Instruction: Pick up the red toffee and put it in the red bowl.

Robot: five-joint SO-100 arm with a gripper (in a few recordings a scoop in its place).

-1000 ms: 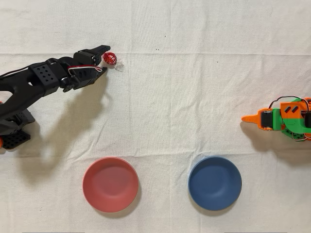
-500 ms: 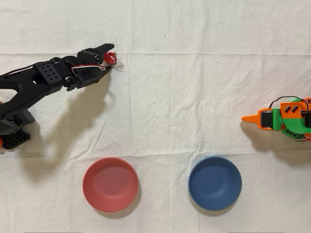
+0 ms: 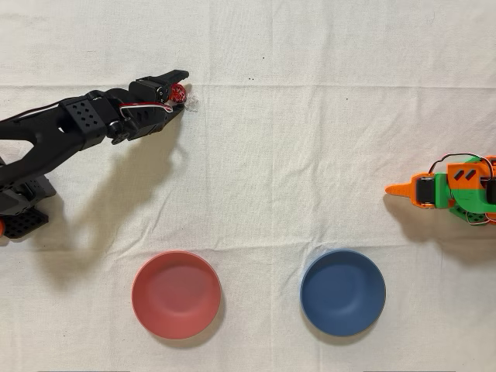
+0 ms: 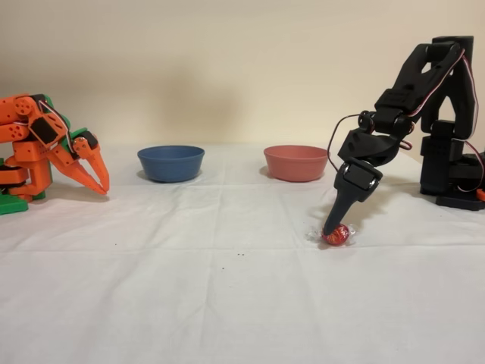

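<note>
In the overhead view, the black arm reaches in from the left, its tool (image 3: 179, 94) low over the white cloth-covered surface (image 3: 310, 170). The 2 fingers bracket the red toffee (image 3: 179, 93) and are not closed on it. In the fixed view the red toffee (image 4: 337, 235) sits on the cloth at the tool (image 4: 334, 230) tips. The red bowl (image 3: 176, 294) lies well below the tool in the overhead view, the blue bowl (image 3: 342, 292) below and to its right. The idle orange arm (image 3: 449, 190) stands far right.
</note>
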